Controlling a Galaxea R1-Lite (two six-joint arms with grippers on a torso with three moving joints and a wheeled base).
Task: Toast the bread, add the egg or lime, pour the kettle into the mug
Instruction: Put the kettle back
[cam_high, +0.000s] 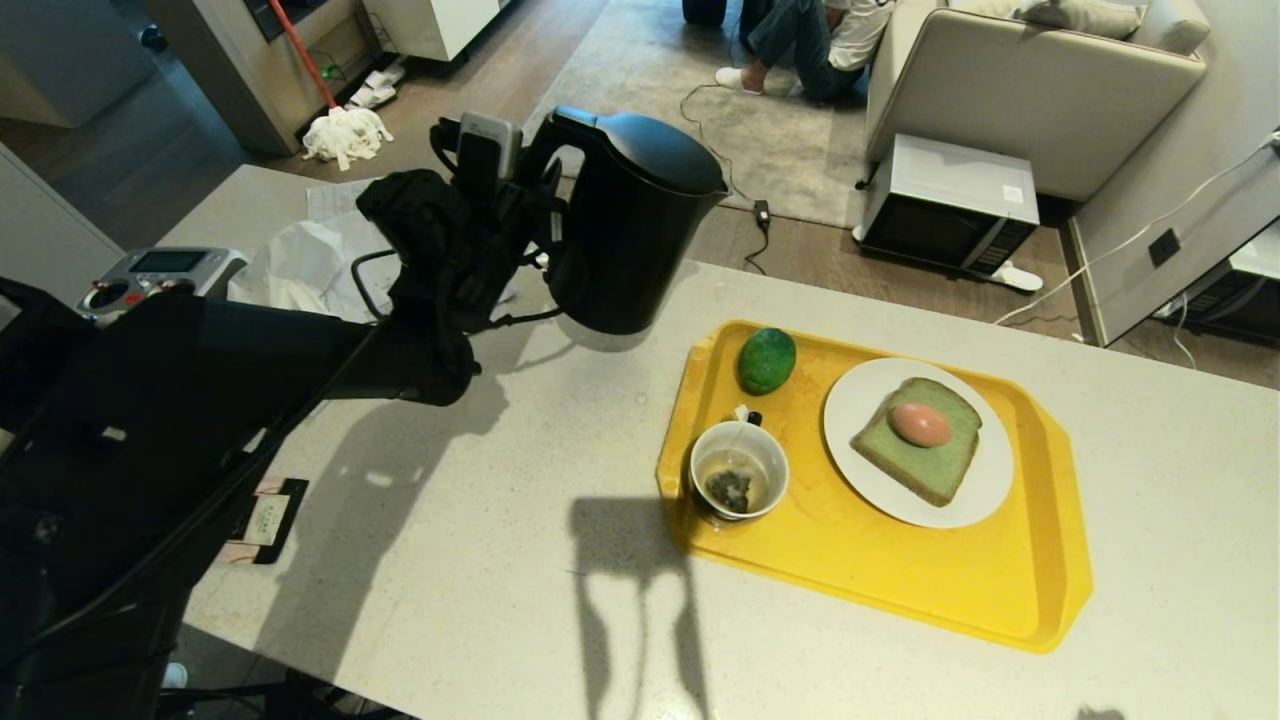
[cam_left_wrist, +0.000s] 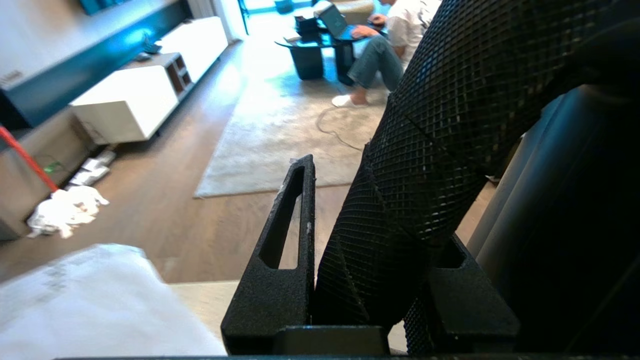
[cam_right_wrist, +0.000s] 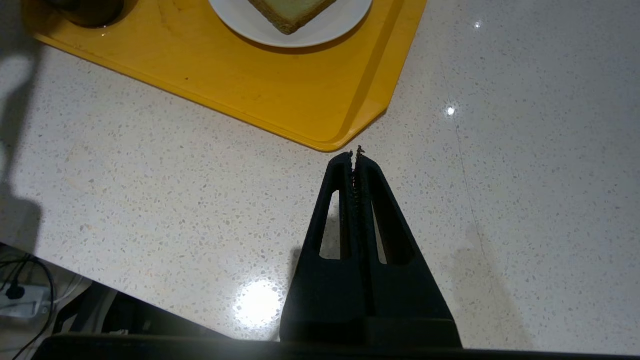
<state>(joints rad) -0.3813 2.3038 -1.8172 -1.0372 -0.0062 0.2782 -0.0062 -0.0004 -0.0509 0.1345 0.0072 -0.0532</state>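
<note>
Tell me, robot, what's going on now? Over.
Left gripper shut on kettle handle, kettle held off the counter. Right gripper shut, empty, parked by tray. Mug waiting on tray, teabag inside. Path clear.

Left tool (cam_left_wrist: 370, 280) is screened in the head view by the arm's own black bulk; the grip on the kettle (cam_high: 630, 220) handle can be read only in the left wrist view, where one finger (cam_left_wrist: 285, 250) is shown whole and the other is largely masked by the textured handle. Kettle body is cropped at that view's edge. In the right wrist view, the mug (cam_right_wrist: 85, 10), plate (cam_right_wrist: 300, 30) and bread (cam_right_wrist: 290, 12) are cut off by the frame. The person (cam_high: 820, 40) on the floor is cropped above the torso. Mug contents are clear enough to identify in the head view.
</note>
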